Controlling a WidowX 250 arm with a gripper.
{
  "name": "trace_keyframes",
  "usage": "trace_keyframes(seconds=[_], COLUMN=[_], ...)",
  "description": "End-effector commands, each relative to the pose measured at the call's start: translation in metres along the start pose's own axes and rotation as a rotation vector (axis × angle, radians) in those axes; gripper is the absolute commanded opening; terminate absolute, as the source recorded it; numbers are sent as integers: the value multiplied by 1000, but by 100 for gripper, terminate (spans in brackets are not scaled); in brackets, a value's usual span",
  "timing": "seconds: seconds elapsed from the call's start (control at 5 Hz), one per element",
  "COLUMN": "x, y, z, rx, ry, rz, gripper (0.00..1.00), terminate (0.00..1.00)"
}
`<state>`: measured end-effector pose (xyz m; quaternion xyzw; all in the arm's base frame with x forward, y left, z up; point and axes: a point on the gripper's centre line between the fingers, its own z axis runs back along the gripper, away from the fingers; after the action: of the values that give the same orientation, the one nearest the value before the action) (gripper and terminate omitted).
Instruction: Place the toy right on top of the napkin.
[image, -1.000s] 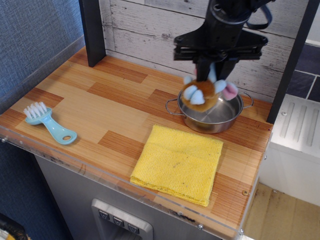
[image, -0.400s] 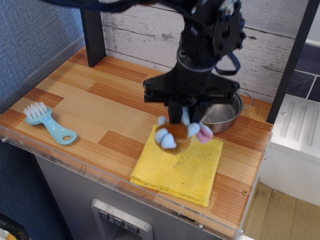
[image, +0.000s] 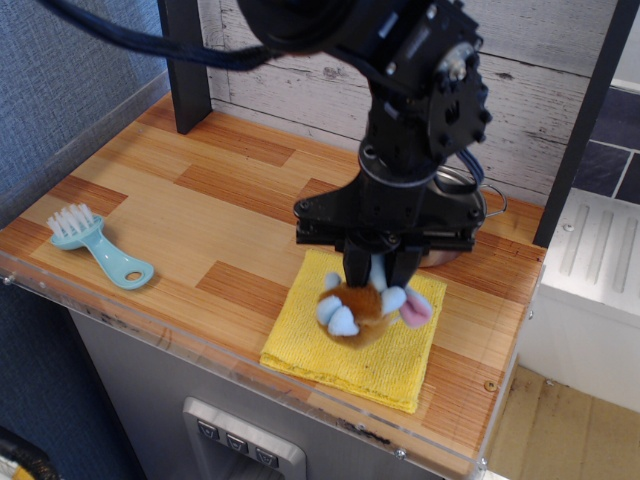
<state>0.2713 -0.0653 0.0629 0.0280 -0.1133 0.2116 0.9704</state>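
Note:
My gripper (image: 372, 278) is shut on the toy (image: 363, 310), a small plush with a brown body, pale blue paws and a pink ear. The toy hangs under the fingers, right over the middle of the napkin (image: 310, 342), a folded yellow woven cloth at the front right of the wooden counter. I cannot tell whether the toy touches the cloth. The arm hides the napkin's far edge.
A steel pot (image: 476, 205) stands behind the napkin, mostly hidden by the arm. A light blue brush (image: 98, 246) lies at the front left. A dark post (image: 185, 60) stands at the back left. The counter's front edge (image: 250, 385) and right edge are close to the napkin.
My gripper carried the toy from above the steel pot forward over the napkin, then lower and slightly right toward the cloth's middle. It stays shut on the toy.

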Motion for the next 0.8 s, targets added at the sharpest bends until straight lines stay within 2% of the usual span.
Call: trace_keyframes(seconds=[0.0,0.6], x=[-1,2], y=[3,-1], z=[-3,-2], rx=[14,30], ry=[21,50], rz=[13,37], gripper=[100,100], terminate=[0,0])
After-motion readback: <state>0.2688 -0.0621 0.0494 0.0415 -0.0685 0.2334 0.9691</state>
